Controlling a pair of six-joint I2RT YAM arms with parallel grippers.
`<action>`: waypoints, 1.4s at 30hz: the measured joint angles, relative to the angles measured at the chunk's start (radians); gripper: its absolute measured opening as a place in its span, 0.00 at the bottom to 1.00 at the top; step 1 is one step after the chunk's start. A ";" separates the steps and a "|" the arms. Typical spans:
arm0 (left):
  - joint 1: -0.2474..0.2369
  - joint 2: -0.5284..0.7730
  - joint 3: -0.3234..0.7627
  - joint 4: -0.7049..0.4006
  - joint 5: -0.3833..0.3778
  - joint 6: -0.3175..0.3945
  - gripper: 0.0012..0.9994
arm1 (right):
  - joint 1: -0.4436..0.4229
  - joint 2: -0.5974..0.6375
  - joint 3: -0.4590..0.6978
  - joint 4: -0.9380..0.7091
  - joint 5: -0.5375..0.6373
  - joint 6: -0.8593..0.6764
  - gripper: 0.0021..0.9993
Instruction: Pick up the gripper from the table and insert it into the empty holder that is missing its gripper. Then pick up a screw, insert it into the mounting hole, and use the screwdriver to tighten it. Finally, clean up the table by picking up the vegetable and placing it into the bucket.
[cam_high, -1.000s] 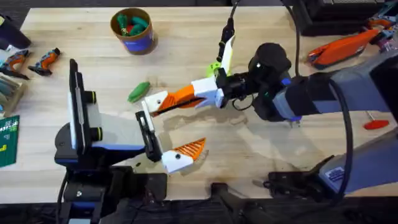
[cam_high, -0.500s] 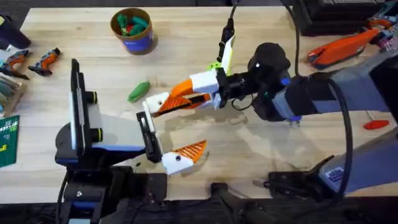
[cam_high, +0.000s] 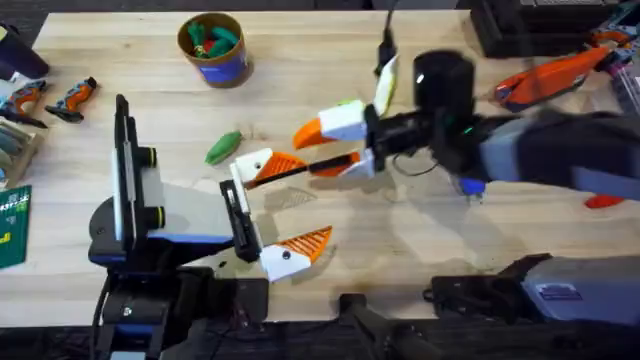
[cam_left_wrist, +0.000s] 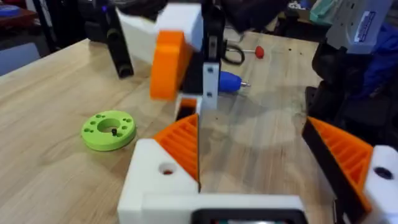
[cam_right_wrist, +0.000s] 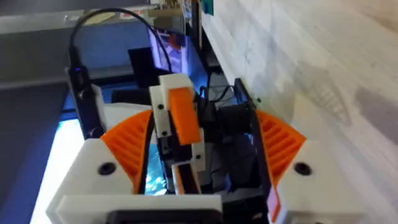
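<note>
Spanning the table centre, the right gripper (cam_high: 325, 148) stands spread, empty, facing the left gripper (cam_high: 275, 208), likewise spread. The vegetable (cam_high: 222, 146) lies beside them: light, smooth, probably slippery; grasp across its thick middle.

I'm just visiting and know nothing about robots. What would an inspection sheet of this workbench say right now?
Surface: pale wood table, bare in the middle.
Job's things: green vegetable lies loose on the table; bucket at the far side, with toys inside; blue screwdriver on the table; lime disc with a screw in it.
Clutter: red-handled rod; orange tools at the left edge.
Grippers: left gripper open; right gripper open, meeting the left's far finger.
Cables: black cable near the right wrist.
Surroundings: dark floor and black equipment beyond the table.
</note>
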 joint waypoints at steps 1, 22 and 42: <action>0.000 0.000 0.000 0.000 0.000 0.000 0.99 | -0.018 -0.034 0.020 -0.080 0.001 -0.047 0.83; 0.000 0.000 0.000 -0.001 0.001 0.000 0.99 | -0.148 -0.096 0.825 -1.562 0.688 -1.011 0.83; 0.000 0.000 0.000 -0.002 0.003 0.000 0.99 | 0.054 0.257 1.058 -1.636 1.129 -1.212 0.99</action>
